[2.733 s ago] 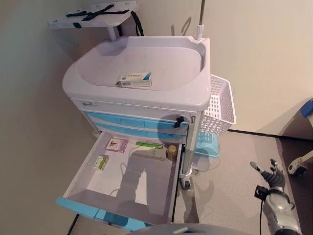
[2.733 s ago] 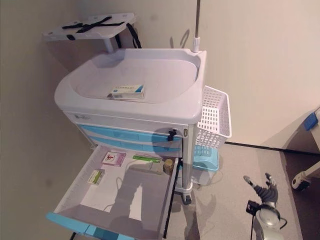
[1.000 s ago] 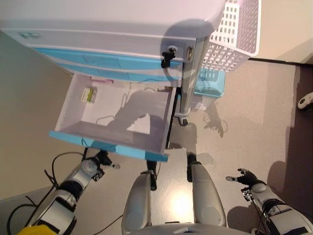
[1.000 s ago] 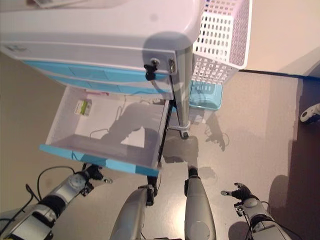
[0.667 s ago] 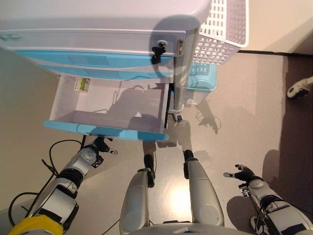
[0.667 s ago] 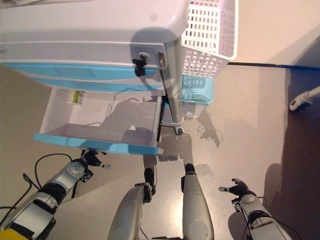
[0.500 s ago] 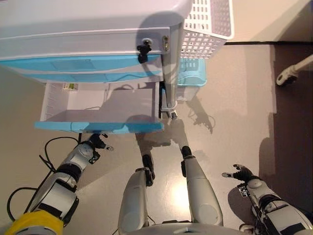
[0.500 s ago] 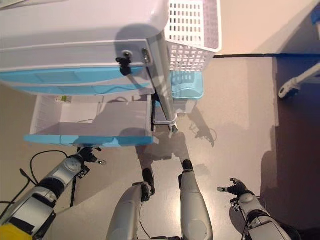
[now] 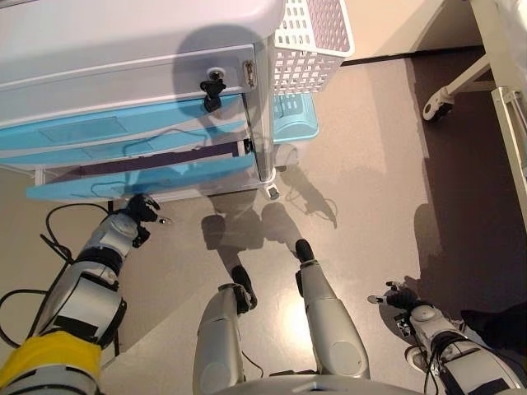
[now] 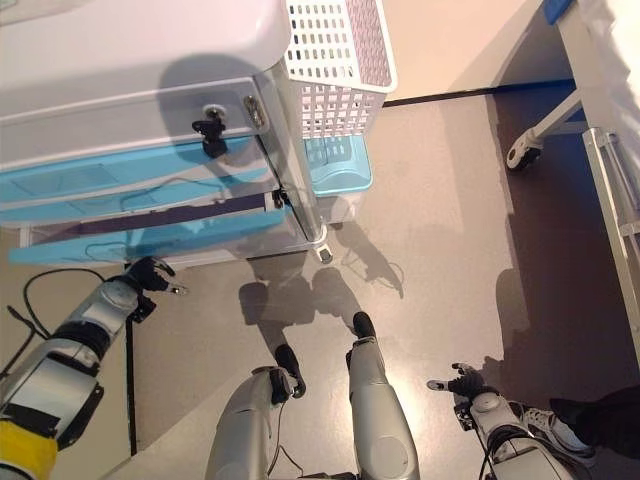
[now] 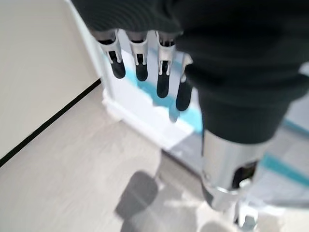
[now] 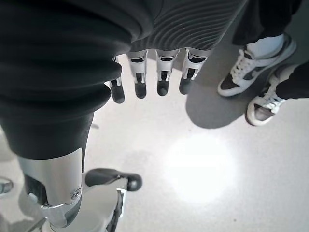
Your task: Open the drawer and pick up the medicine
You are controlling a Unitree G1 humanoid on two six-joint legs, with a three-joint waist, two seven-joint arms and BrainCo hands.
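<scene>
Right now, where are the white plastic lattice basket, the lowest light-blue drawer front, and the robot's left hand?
White plastic lattice basket [image 9: 306,43], left eye view, on its perforated side wall.
Lowest light-blue drawer front [image 9: 165,177], left eye view, mid-panel.
Left hand [image 9: 138,207], left eye view, on its dark back.

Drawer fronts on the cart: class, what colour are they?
Light blue; the drawer fronts on the white cart show best in the left eye view.

Clinic-like room — wheeled medical cart [image 9: 123,90], blue drawers [image 9: 115,136], side basket [image 9: 309,37].
</scene>
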